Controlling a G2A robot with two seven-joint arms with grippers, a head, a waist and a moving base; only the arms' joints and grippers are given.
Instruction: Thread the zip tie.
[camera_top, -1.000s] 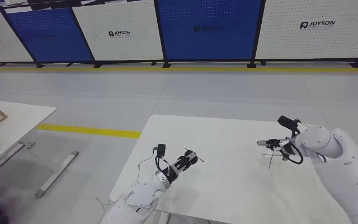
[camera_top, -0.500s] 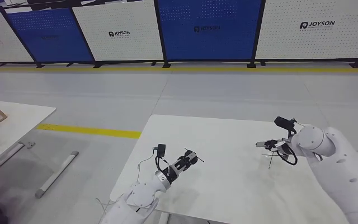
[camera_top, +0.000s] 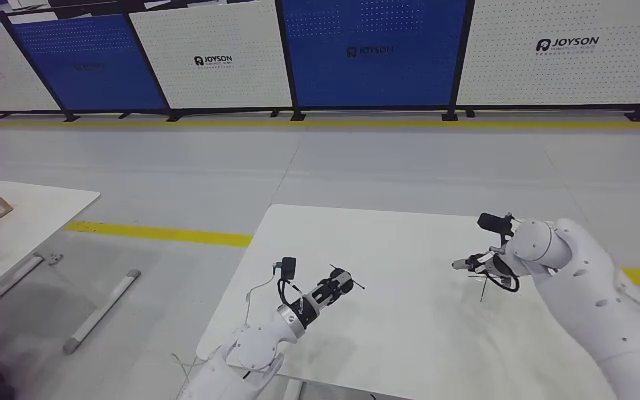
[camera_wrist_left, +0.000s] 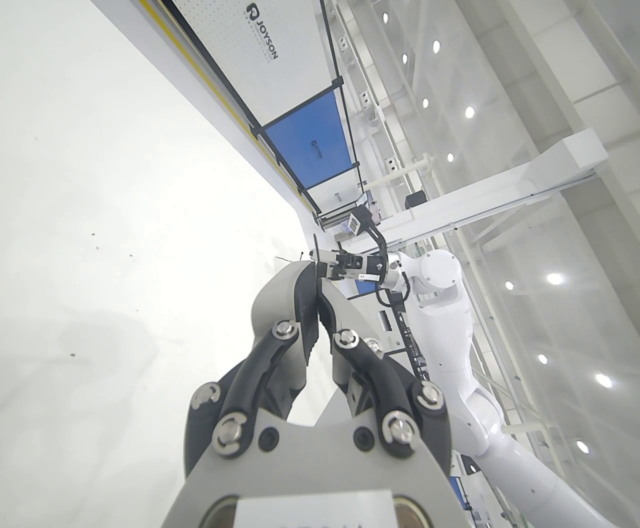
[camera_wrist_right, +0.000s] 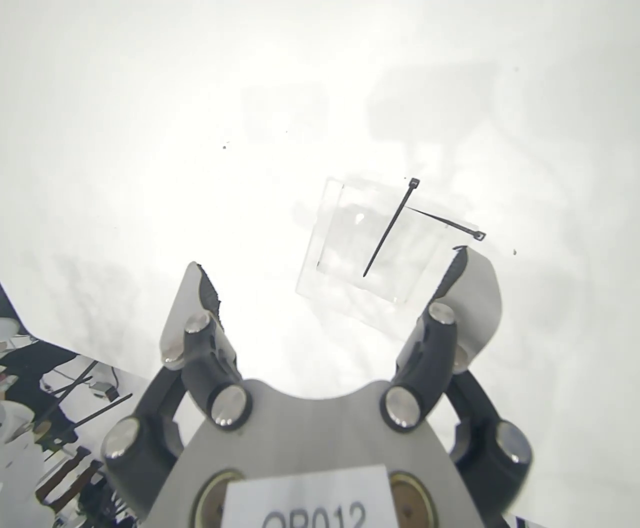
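Tabletop (camera_top: 400, 330), three o'clock: two zip ties (camera_wrist_right: 394, 220) are overhung by the spread right gripper (camera_wrist_right: 330, 270); the left gripper (camera_wrist_left: 316, 295) is clamped on a third tie (camera_top: 358, 286). Flat ties could be skidded aside.

The table (camera_wrist_right: 150, 125) under the clear sheet (camera_wrist_right: 345, 260) is smooth matt white with a few dark specks. The clear sheet is glossy transparent plastic. The zip ties (camera_wrist_right: 389, 230) lying on it are thin matt black plastic, like the zip tie (camera_top: 358, 285) in the left gripper (camera_wrist_left: 315, 272), well apart from the sheet. Left gripper and right gripper (camera_wrist_right: 330, 261) have brushed-metal fingers (camera_wrist_right: 480, 285), shiny pins, black links and dark ribbed rubbery pads (camera_wrist_left: 305, 305).
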